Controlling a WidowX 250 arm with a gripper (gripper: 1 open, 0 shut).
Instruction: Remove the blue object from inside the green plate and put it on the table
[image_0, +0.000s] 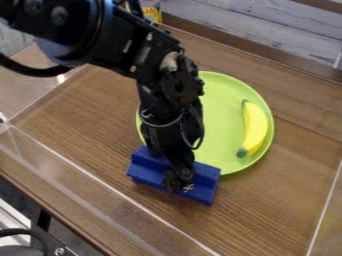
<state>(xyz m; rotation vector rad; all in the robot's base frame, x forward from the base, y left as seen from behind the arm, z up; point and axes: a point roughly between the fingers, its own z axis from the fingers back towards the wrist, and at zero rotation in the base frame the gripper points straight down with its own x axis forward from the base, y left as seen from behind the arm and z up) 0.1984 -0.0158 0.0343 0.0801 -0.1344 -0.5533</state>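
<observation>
Blue block (150, 166) lying on table (67, 120), near edge of green plate (225, 110) | gripper (179, 183) down on it, jaws holding it | banana (251, 128) sitting on plate | task looking nearly done; release and arm retreat remaining

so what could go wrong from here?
1. The block lies on the table right at the plate rim, with the gripper closed on it. If a fingertip still touches after release, a sideways retreat could nudge it back against the rim.
2. The banana sits loose on the plate; a bumped rim might shift it.
</observation>
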